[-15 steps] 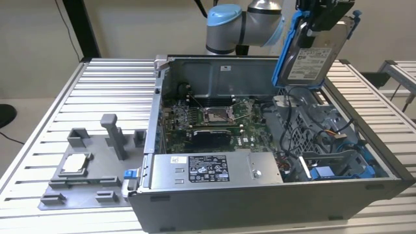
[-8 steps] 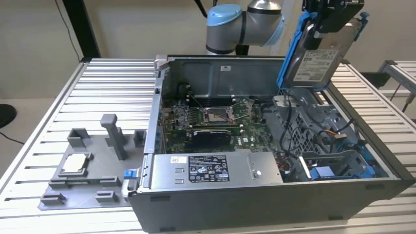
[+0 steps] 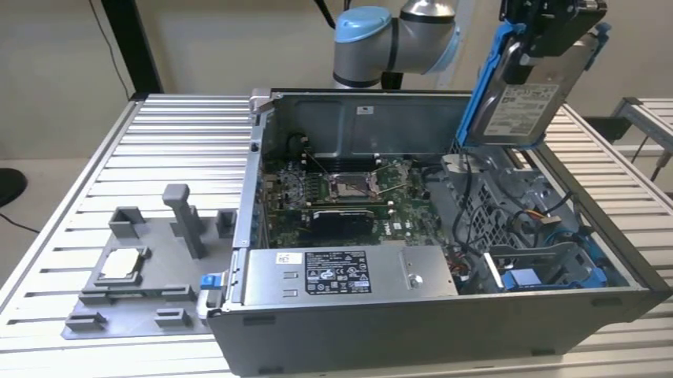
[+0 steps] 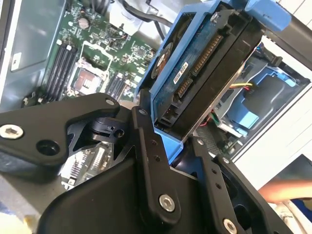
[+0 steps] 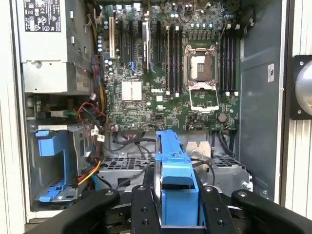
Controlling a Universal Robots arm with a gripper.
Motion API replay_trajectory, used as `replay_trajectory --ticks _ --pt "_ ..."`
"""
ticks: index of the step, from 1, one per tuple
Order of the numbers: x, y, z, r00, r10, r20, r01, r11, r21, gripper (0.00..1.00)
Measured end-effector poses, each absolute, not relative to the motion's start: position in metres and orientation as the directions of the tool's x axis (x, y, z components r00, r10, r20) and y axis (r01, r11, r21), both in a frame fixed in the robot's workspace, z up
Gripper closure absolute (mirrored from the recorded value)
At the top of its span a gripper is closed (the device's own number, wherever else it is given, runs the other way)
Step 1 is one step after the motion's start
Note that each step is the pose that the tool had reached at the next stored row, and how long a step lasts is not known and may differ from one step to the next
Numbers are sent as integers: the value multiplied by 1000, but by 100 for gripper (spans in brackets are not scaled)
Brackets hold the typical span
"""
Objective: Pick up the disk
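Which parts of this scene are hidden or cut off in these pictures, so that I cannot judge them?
- Flat silver metal disk in its blue plastic frame: in the exterior view the black gripper covers its top.
- Disk's white label side: faces away in the second wrist view.
- Disk's faces: seen edge-on in the first wrist view.

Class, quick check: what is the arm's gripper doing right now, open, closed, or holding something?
Gripper: closed on the disk, holding it upright above the open computer case.
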State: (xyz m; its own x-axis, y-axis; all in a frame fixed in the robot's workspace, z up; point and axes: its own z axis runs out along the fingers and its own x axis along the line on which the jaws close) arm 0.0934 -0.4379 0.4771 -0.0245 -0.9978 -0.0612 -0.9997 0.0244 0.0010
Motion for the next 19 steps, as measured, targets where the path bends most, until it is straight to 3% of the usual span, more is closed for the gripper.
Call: replay_trajectory --ticks 19 --pt "96 -496 477 -31 -998 -61 -1000 31 3 100"
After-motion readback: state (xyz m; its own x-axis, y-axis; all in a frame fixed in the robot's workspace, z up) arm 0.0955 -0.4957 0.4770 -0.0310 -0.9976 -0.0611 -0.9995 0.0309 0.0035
